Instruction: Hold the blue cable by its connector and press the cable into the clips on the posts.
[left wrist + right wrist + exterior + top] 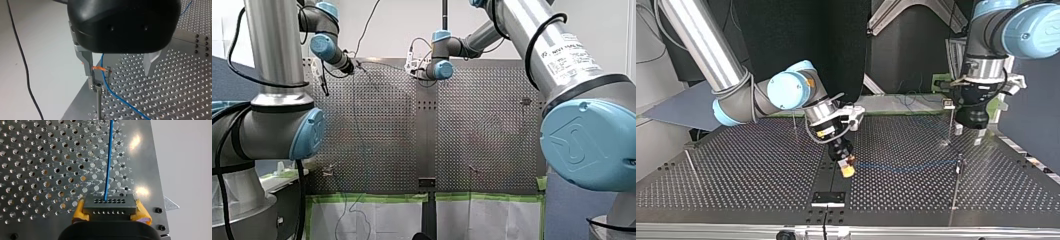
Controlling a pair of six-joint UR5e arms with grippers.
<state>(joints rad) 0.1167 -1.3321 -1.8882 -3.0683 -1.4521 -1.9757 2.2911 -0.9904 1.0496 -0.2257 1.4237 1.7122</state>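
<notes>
R gripper point(111, 210): yellow pads point(79, 212) are clamping the connector point(109, 204) from both sides, grip looking square. Cable point(108, 165) is leaving the connector face straight and running away over the table point(37, 170).

L gripper point(118, 67): metal fingers point(86, 62) are standing apart, gripping nothing, and straddling a post point(99, 101) w/ its clip point(100, 79). Cable is passing between the fingers, right against the clip. Seated or not: cannot tell.

Judgement, step in hand: pressing cable into this clip. R should be holding light tension along the cable line, w/ no twist at the connector. L should be pushing w/ the cable centred on the clip mouth, not levering the thin post sideways.

Edges/room: table edge is lying just beside the connector and near the L post, so margin there is slim. In top view a second post point(960, 167) is standing between the grippers, nearer L, w/ the cable running close by. Snag risk, in my view. Open plate is lying mid-table.
</notes>
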